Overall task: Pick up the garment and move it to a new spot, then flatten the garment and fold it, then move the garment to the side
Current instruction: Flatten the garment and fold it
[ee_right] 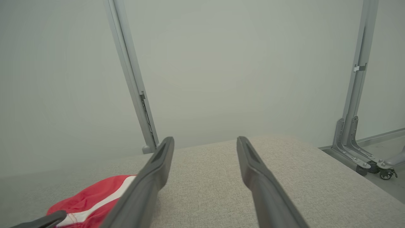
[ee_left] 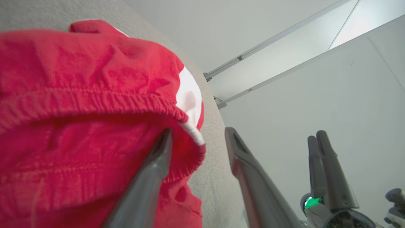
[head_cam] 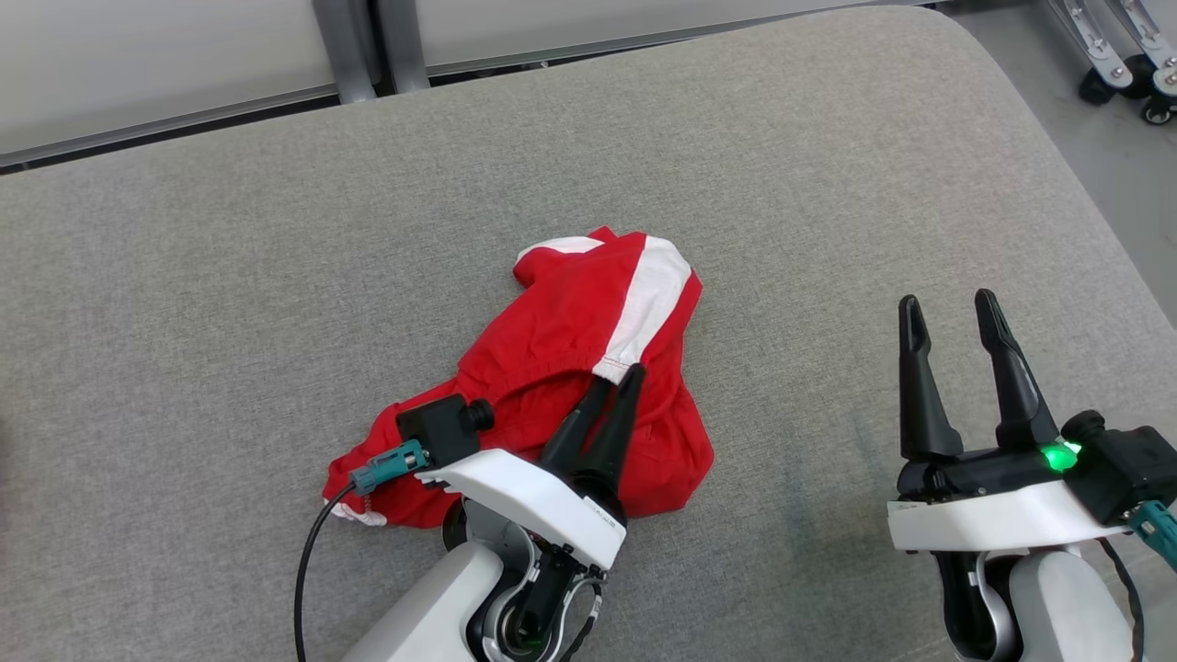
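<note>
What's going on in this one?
The left gripper is down at a crumpled red-and-white garment lying on the grey cushion. Its jaws are apart, one finger on the fabric by the elastic waistband, the other just off the edge. The garment is not yet lifted. The right gripper hovers open over bare cushion.

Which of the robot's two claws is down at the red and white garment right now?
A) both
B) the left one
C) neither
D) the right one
B: the left gripper has its fingertips at the gathered elastic edge of the red and white garment, while the right gripper stands open over the bare grey cushion, off to the side.
</note>
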Tool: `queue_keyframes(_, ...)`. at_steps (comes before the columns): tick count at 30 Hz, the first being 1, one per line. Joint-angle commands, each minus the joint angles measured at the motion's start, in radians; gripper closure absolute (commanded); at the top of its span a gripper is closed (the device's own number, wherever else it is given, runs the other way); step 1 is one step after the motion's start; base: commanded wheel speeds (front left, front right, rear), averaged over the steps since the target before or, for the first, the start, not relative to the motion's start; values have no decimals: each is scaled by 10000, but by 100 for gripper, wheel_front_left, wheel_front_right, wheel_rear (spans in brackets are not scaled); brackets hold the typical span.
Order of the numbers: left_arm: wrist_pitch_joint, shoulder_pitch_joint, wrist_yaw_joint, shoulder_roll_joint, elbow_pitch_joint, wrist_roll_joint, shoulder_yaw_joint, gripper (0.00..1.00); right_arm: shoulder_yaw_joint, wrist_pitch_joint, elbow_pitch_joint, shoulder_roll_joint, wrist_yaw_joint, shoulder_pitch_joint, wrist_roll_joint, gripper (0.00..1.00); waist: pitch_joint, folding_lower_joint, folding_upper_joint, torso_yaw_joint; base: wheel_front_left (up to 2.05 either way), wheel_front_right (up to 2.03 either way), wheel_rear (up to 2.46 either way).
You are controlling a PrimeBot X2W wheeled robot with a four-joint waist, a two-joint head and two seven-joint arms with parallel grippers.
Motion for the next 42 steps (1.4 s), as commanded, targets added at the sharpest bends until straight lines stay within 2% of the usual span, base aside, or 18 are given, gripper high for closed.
queue_keyframes(1,-83,-191,-87,55,67,-59,26,100,-4,-8,-22,-11,-4,4,143,0,12,0,0,-37,0,0,0)
queue_keyframes(9,-170,-551,-396,147,271,161,-48,100,190,-8,55,5,-4,-121,252,0,-91,0,0,-200,0,0,0)
queue_keyframes(16,1056,-2497,-703,564,-225,700,-370,100,333,-8,166,6,-4,-102,524,0,-529,0,0,-422,0,0,0)
queue_keyframes(20,2085,-3765,-954,719,-646,143,9,100,348,-8,233,7,-4,15,619,0,-835,0,0,-420,0,0,0)
queue_keyframes(23,2497,-4584,-987,793,-708,-328,510,100,270,-8,232,8,-4,52,878,0,-1073,0,0,-296,0,0,0)
queue_keyframes(27,2884,-4992,-954,810,-1025,-1011,1030,100,82,-8,227,7,-4,169,662,0,-1301,0,0,99,0,0,0)
queue_keyframes(31,3317,-3910,-720,1257,-1938,-1610,1080,100,-27,-8,249,10,-4,317,472,0,-1334,0,0,700,0,0,0)
queue_keyframes(35,3687,-1662,-206,2253,-3406,-1811,452,100,-236,-8,309,-9,-4,523,394,0,-1163,0,0,1378,0,0,0)
queue_keyframes(39,3338,936,308,3178,-4497,-2087,122,100,-350,-8,438,-342,-4,600,519,0,-818,0,0,2175,0,0,0)
queue_keyframes(42,2837,2177,429,3622,-4725,-2012,95,100,-224,-10,673,-785,-4,551,717,0,-573,0,0,2838,0,0,0)
